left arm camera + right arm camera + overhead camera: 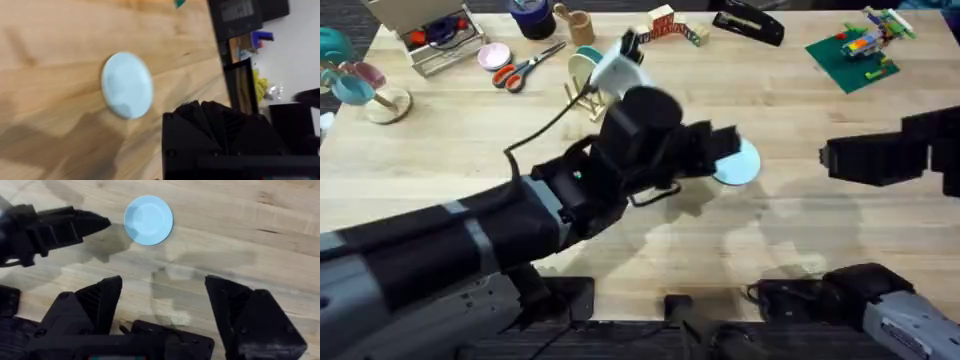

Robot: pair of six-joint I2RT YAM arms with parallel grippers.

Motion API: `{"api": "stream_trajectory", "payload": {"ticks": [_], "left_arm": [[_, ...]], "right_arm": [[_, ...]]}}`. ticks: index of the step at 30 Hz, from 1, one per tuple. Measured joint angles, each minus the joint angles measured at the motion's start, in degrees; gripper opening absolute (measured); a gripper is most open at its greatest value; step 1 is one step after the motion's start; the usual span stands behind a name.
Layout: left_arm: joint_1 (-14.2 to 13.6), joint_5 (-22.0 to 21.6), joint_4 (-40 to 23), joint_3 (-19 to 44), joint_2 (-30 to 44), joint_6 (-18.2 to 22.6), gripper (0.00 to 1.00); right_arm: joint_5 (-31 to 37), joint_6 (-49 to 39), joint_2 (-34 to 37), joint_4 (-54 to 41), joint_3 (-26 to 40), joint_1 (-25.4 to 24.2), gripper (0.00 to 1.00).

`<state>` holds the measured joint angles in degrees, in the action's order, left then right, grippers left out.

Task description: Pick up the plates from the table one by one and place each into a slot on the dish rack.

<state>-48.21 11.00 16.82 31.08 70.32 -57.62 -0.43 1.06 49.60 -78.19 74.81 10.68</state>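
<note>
Dish rack (pixel 588 92) holds plates — blue plate (pixel 740 163) lies outside.

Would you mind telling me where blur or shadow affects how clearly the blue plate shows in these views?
Overhead: the left arm looms large, dark and blurred, covering part of the blue plate. Left wrist: motion blur softens the plate and the table grain. Right wrist: the plate is crisp, with soft arm shadows on the wood beside it.

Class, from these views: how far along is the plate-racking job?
Done: a pale plate appears to stand in the dish rack. In hand: nothing; the left pincer is beside the blue plate, lying flat on the table. Left: grasp that plate and slot it.
</note>
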Motion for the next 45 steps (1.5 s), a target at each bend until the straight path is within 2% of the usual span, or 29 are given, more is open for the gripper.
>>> {"api": "stream_trajectory", "payload": {"ticks": [5,20,31,45], "left_arm": [[1.03,2.22,1.02,-3.30,3.57,-0.32,0.042],[1.12,5.95,12.26,-3.33,15.26,-1.01,0.042],[1.12,7.07,18.06,-3.33,21.91,-2.90,0.042],[3.29,7.20,18.18,-3.27,23.15,-4.22,0.042]], "right_arm": [[0.00,0.01,0.00,-0.01,0.00,0.00,0.995],[0.00,0.00,0.00,-0.04,0.00,0.00,0.996],[0.00,0.00,0.00,-0.07,0.00,0.00,0.996],[0.00,0.01,0.00,-0.07,0.00,0.00,0.995]]}}
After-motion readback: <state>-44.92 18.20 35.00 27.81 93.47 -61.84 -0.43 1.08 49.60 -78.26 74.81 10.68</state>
